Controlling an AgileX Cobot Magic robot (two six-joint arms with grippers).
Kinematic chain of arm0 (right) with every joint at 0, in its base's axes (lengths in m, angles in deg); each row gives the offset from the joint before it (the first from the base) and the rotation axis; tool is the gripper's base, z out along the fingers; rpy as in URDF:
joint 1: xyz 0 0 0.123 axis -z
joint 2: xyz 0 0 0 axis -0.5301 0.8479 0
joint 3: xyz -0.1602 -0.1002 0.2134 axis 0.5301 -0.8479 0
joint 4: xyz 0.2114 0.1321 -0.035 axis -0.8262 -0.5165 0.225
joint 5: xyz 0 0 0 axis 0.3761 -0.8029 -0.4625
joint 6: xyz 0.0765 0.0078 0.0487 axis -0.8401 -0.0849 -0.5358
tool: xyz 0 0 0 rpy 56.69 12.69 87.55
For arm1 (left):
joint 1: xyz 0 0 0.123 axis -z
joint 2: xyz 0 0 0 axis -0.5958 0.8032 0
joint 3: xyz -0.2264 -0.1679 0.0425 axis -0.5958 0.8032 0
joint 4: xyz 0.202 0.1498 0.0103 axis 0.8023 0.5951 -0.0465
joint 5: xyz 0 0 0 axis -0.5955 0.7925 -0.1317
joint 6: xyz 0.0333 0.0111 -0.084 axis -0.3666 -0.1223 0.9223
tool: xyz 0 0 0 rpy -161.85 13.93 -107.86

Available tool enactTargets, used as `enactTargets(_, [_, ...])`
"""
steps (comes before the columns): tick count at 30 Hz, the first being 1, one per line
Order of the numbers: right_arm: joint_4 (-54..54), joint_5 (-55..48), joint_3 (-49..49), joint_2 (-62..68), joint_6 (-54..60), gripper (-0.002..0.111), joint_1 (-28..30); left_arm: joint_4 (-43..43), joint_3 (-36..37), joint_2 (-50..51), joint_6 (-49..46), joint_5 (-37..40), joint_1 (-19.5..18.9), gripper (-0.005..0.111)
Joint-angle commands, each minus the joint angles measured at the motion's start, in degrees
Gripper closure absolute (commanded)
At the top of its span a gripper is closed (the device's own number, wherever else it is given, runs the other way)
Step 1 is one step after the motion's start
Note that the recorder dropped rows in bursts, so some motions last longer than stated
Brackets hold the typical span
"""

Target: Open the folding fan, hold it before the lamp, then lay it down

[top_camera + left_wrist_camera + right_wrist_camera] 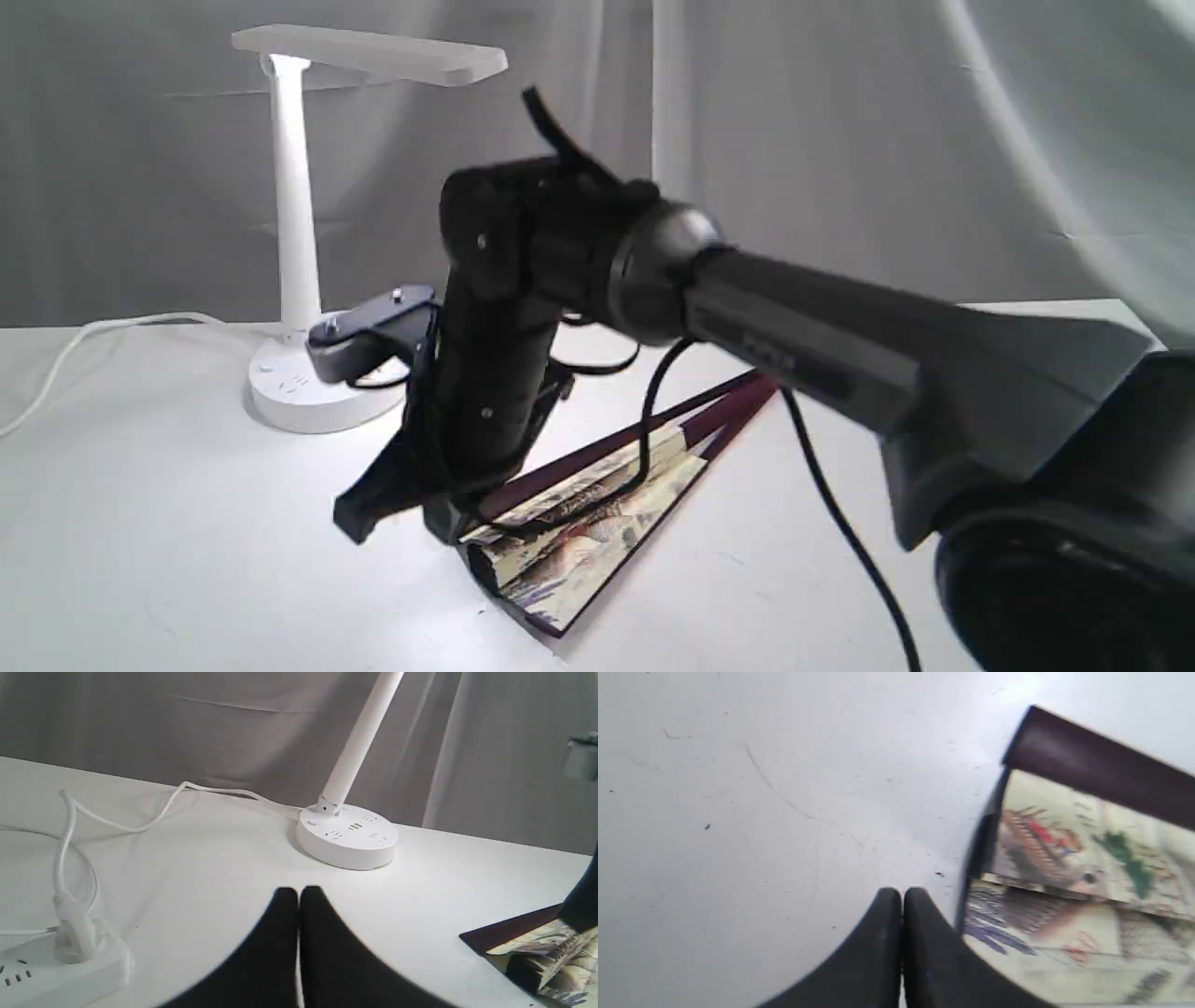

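The cream-leaved, maroon-ribbed paper folding fan (pixel 597 523) lies half-shut at lower centre of the exterior view — white plastic desk lamp (pixel 294 233) upper left — so right gripper (pixel 902 896) and left gripper (pixel 298 893), both pressed together and empty, should part, then pinch an outer rib.

The fan (pixel 597 523) lay on the counter (pixel 168 541), the lamp (pixel 297 233) stood behind it to the left, and the right pincer (pixel 902 895) hung just beside the fan's wide end.
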Motion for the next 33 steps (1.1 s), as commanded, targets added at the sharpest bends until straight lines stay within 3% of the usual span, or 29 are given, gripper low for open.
enactTargets(1, [3.1,-0.2,-0.1,-2.6,0.4,0.108,3.1,-0.3,0.2,-0.3,0.3,-0.1,-0.1,0.107])
enactTargets(14, [2.0,15.7,-0.1,3.0,-1.6,0.108,20.8,-0.3,0.2,-0.3,0.3,-0.1,-0.1,0.107])
enactTargets(24, [0.6,29.8,-0.1,10.7,1.7,0.108,21.8,-0.3,0.2,-0.3,0.3,-0.1,-0.1,0.107])
enactTargets(28, [2.2,28.9,-0.1,11.1,1.7,0.108,21.9,-0.3,0.2,-0.3,0.3,-0.1,-0.1,0.107])
enactTargets(33, [10.7,20.3,-0.1,11.1,-0.4,0.108,21.9,-0.3,0.2,-0.3,0.3,-0.1,-0.1,0.107])
